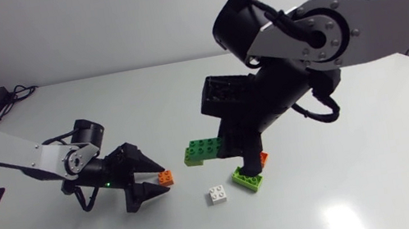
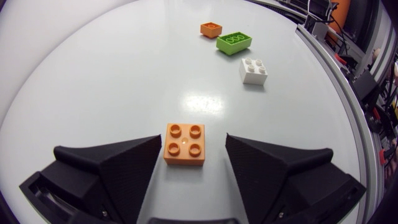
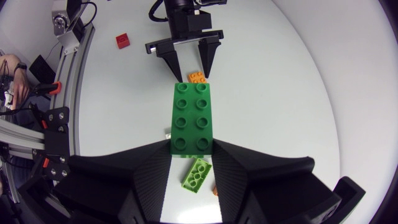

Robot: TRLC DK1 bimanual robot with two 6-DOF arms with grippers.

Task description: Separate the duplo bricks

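in the head view the right claw is largely covered by its own arm, and the small orange brick by it shows only as a sliver. in the right wrist view the dark green brick hides most of the white brick and part of the other orange brick. in the left wrist view the left claw is cut off at its rear.
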